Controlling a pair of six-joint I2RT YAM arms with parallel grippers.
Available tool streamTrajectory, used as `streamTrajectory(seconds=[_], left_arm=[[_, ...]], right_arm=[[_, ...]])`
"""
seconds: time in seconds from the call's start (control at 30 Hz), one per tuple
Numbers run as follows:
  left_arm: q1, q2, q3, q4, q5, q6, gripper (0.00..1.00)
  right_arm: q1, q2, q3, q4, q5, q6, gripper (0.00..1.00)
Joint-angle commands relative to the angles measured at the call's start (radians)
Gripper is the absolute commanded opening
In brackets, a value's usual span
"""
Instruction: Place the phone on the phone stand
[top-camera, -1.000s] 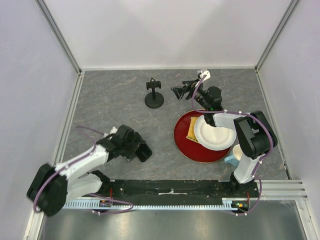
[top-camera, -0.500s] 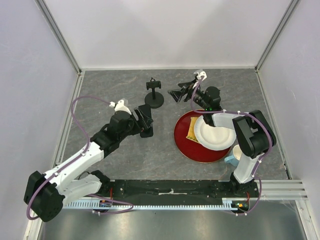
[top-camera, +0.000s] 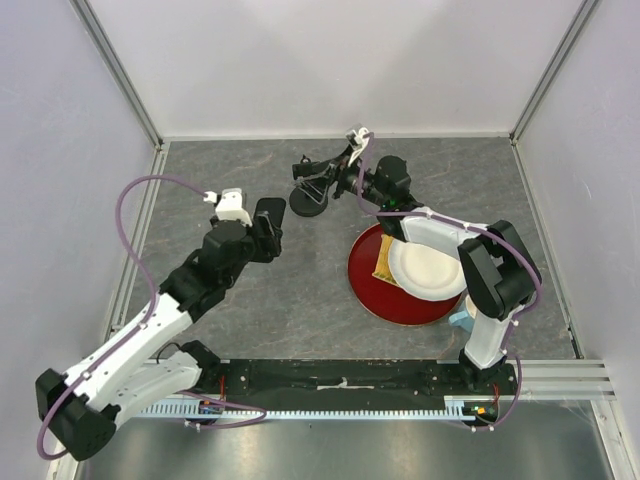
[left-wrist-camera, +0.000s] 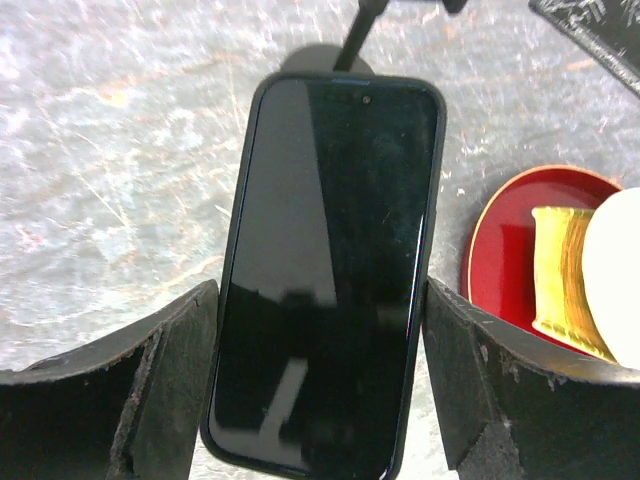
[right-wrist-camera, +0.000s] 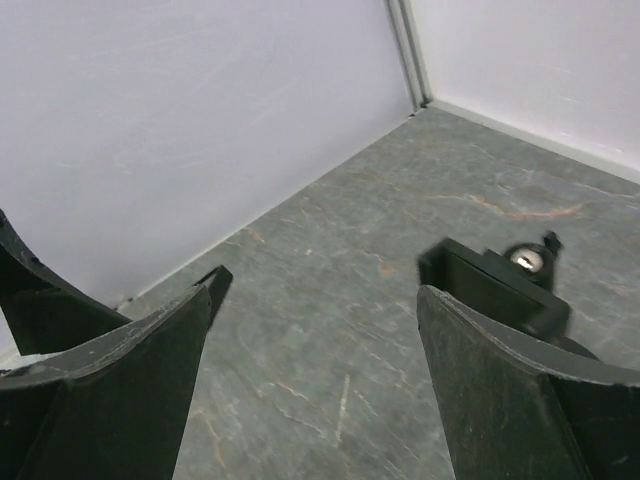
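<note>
Pale lilac walls (top-camera: 330, 60) joined by aluminium corner rails (top-camera: 120, 75) close in three sides of a grey, stone-patterned tabletop (top-camera: 300, 300), scuffed with fine pale scratches in the left wrist view.

The white-and-black left arm (top-camera: 150, 320) reaches diagonally from the near left corner toward the middle. The right arm (top-camera: 490, 280) bends over the plates to the far centre.

A round red plate with a gold rim (top-camera: 372, 290) lies right of centre. A smaller white plate (top-camera: 432, 268) sits on it, overlapping a yellow sponge block (top-camera: 385, 262).

The left claw (top-camera: 262, 232) is clamped on a glossy black rectangular smartphone (left-wrist-camera: 325, 270), one finger pressed on each long edge. The smartphone is held above the tabletop, just near-left of the stand. Its dark screen faces the wrist camera, corners rounded, a small camera dot near its top edge.

The small black phone stand (top-camera: 308, 203) stands upright at the far centre: disc base, thin post, clamp head. The right claw (top-camera: 325, 172) hovers at that head with jaws spread wide. The head shows just beyond one fingertip (right-wrist-camera: 440, 310) in the right wrist view.
</note>
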Motion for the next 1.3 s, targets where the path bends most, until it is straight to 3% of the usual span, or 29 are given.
streamTrajectory(seconds=[0.0, 0.27, 0.47, 0.5, 0.53, 0.57, 0.67, 0.77, 0.87, 0.93, 1.1, 1.2, 1.27], left_arm=[[-0.004, -0.134, 0.069, 0.022, -0.129, 0.094, 0.02], [-0.004, -0.252, 0.044, 0.007, -0.166, 0.117, 0.02], [-0.004, -0.107, 0.061, -0.062, -0.091, 0.06, 0.02], [-0.002, -0.069, 0.107, -0.108, -0.097, -0.013, 0.06], [-0.001, 0.018, 0.139, -0.259, -0.153, -0.064, 0.16], [0.002, 0.057, 0.165, -0.322, -0.173, -0.11, 0.5], [0.037, 0.174, 0.251, -0.554, -0.194, -0.272, 0.82], [0.129, 0.221, 0.249, -0.581, -0.058, -0.309, 0.88], [0.286, 0.252, 0.196, -0.517, 0.148, -0.265, 0.87], [0.338, 0.274, 0.186, -0.463, 0.24, -0.106, 0.84], [0.317, 0.274, 0.172, -0.368, 0.184, 0.286, 0.83], [0.323, 0.309, 0.159, -0.358, 0.11, 0.377, 0.85], [0.323, 0.349, 0.161, -0.349, 0.135, 0.422, 0.86]], right_arm=[[0.061, -0.054, 0.097, -0.146, 0.006, 0.065, 0.89], [0.119, -0.043, 0.186, -0.248, 0.061, 0.196, 0.85], [0.121, -0.063, 0.182, -0.34, 0.156, 0.107, 0.86], [0.119, -0.06, 0.183, -0.349, 0.176, 0.076, 0.87], [0.119, -0.057, 0.186, -0.358, 0.186, 0.062, 0.87], [0.119, -0.054, 0.189, -0.377, 0.195, 0.052, 0.87], [0.109, -0.048, 0.198, -0.404, 0.19, 0.007, 0.89], [0.089, -0.069, 0.172, -0.389, 0.178, -0.011, 0.9], [0.073, -0.095, 0.128, -0.337, 0.154, -0.019, 0.91], [0.07, -0.107, 0.103, -0.314, 0.125, -0.039, 0.91], [0.061, -0.117, 0.07, -0.262, 0.075, -0.08, 0.94], [0.049, -0.127, 0.033, -0.202, 0.042, -0.082, 0.94], [0.038, -0.135, 0.013, -0.142, 0.014, -0.076, 0.95]])
